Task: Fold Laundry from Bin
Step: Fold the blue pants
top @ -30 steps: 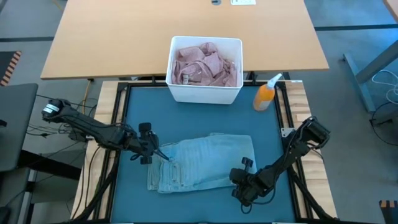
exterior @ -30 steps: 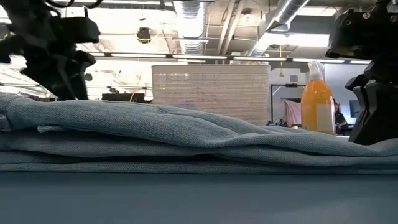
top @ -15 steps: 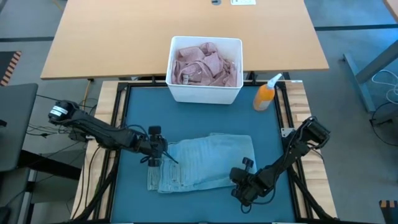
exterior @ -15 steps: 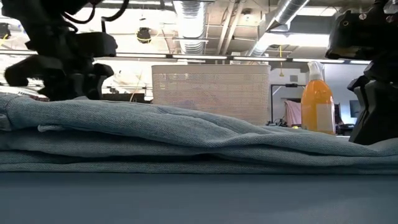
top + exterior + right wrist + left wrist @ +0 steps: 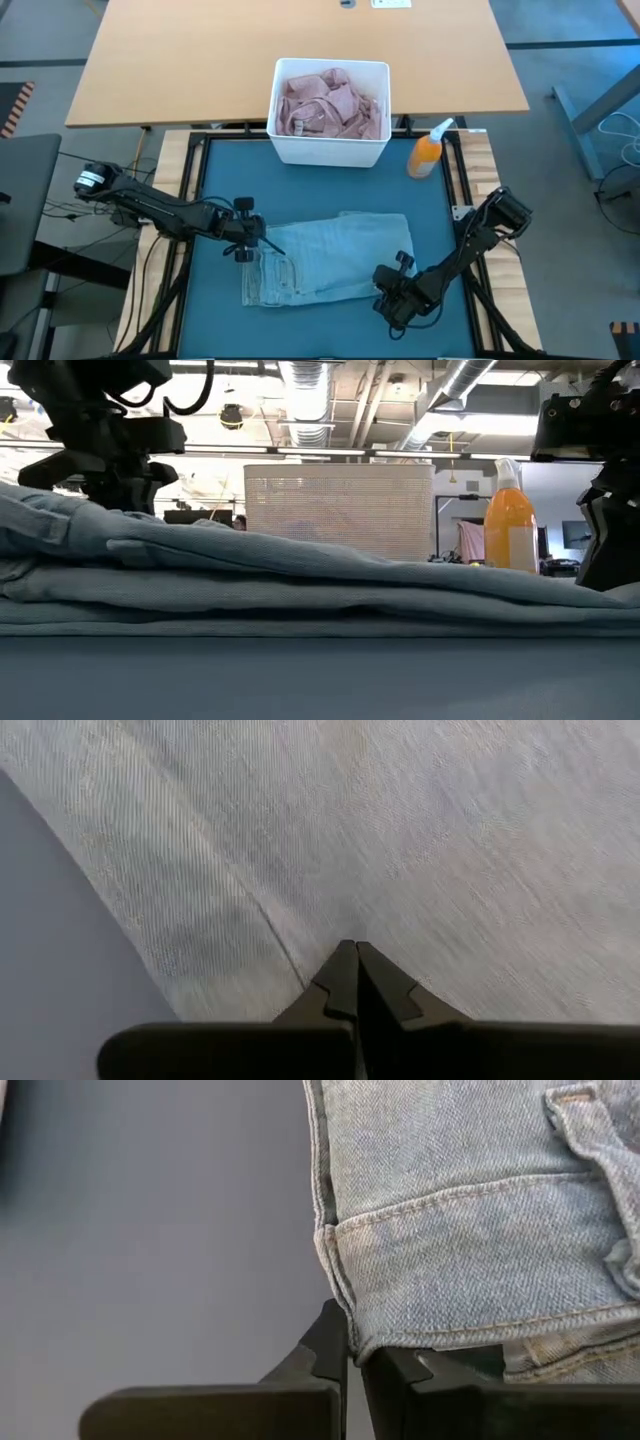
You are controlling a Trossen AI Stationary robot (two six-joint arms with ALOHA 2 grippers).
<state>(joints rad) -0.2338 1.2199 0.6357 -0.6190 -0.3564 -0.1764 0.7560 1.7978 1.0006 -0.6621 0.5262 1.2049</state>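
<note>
Light blue denim jeans point(image 5: 325, 258) lie folded on the teal mat point(image 5: 215, 190), waistband toward the table's left. My left gripper point(image 5: 257, 245) is shut on the waistband's far left corner. My right gripper point(image 5: 399, 287) is shut on the jeans at their near right corner. The white bin point(image 5: 330, 150) stands at the mat's far edge, with dusty pink laundry point(image 5: 330, 103) heaped inside. In the low view the jeans point(image 5: 300, 585) fill the foreground, their left end raised under the left arm point(image 5: 100, 450). My left gripper pinches the waistband's corner point(image 5: 352, 1338) between its two fingers, one finger point(image 5: 325, 1355) at the mat side. It slants down from the table's left. That corner is raised a little; the rest of the jeans lies on the mat. My right gripper pinches the denim point(image 5: 345, 925) at the fingertips point(image 5: 340, 975), beside a seam, slanting down from the table's right. One layer or several, I cannot tell. The cloth there lies low on the mat.
An orange spray bottle point(image 5: 428, 150) stands on the mat's far right, beside the bin. A wooden table point(image 5: 180, 60) lies beyond the bin. Bare mat shows left of the jeans and between them and the bin.
My left gripper has moved toward the table's right and down onto the waistband, then shut on its corner. The jeans' left end now stands higher than before; the right end has stayed under my right gripper.
</note>
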